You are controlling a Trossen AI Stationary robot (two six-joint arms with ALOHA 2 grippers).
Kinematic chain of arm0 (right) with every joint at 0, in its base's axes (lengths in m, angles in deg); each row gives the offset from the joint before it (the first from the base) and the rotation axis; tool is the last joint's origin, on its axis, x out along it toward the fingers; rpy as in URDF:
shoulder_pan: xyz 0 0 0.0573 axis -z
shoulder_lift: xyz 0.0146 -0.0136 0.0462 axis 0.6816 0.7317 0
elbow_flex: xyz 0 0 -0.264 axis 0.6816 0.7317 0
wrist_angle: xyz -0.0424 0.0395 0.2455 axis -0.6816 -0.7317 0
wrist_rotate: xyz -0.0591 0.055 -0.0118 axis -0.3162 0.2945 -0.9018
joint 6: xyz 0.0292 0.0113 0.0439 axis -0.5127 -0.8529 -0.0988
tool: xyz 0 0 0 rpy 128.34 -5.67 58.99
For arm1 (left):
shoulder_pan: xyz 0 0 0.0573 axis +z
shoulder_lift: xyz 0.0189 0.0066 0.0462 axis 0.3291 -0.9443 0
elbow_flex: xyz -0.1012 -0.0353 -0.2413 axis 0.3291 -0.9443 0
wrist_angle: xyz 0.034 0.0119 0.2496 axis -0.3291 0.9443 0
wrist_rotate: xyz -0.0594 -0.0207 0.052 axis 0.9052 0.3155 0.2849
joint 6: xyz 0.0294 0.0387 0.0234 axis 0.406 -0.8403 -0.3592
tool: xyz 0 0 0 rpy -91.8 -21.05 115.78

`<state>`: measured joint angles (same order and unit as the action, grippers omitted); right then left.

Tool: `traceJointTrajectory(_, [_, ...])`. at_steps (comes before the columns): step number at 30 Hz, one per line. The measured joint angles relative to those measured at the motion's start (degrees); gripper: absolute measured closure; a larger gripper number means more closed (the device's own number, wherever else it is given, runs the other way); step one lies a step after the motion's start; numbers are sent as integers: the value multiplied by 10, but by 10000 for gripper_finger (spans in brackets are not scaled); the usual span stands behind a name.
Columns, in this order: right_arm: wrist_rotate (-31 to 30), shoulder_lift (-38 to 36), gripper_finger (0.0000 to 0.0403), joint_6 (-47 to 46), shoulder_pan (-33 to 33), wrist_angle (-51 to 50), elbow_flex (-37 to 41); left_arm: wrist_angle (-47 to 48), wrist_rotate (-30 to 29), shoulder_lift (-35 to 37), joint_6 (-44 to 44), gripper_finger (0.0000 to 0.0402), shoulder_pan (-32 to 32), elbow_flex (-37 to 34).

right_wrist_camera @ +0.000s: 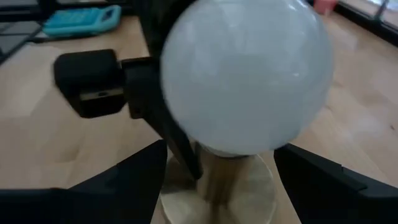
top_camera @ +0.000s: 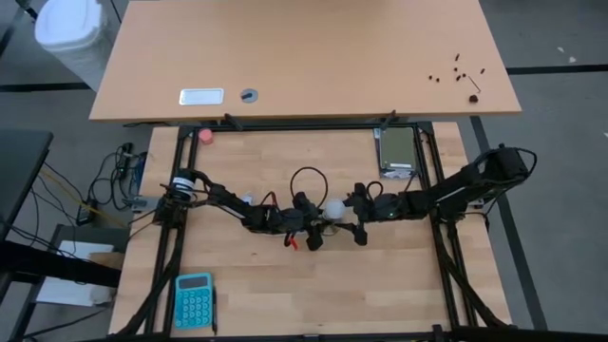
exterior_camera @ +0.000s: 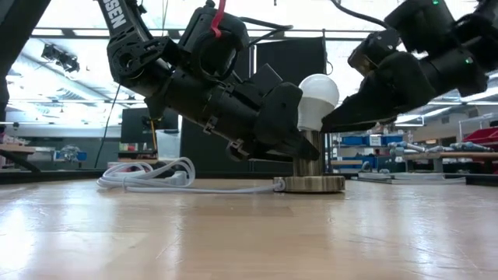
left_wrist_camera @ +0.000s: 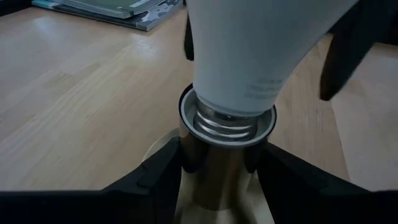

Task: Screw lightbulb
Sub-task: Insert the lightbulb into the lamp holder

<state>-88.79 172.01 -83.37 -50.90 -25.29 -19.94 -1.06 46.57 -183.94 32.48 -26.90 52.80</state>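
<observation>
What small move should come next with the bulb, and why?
Probably the right tool should twist the bulb further into the socket. The left wrist view shows silver threads still exposed above the socket's rim, so the bulb isn't seated. The left tool grips the socket's stem, steadying it for the turn.

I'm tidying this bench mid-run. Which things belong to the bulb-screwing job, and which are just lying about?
In use:
lightbulb, not yet seated in the socket
socket with its white cord
left gripper, fingers clamped on the socket
right gripper, around the lightbulb

Lying about:
calculator
pink ball
booklet
</observation>
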Motion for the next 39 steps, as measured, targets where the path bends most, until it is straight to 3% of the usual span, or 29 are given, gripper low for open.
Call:
traceJointTrajectory(14, [127, 162, 94, 67, 55, 335, 41, 2, 5, 0, -11, 204, -2, 0])
traceJointTrajectory(21, [166, 207, 102, 71, 67, 392, 46, 2, 6, 0, -11, 204, -2, 0])
traceJointTrajectory(31, [196, 207, 202, 80, 89, 459, 90, 1, 7, 0, -12, 204, -2, 0])
traceJointTrajectory(39, [194, 207, 226, 73, 89, 464, 79, 1, 7, 0, -11, 204, -2, 0])
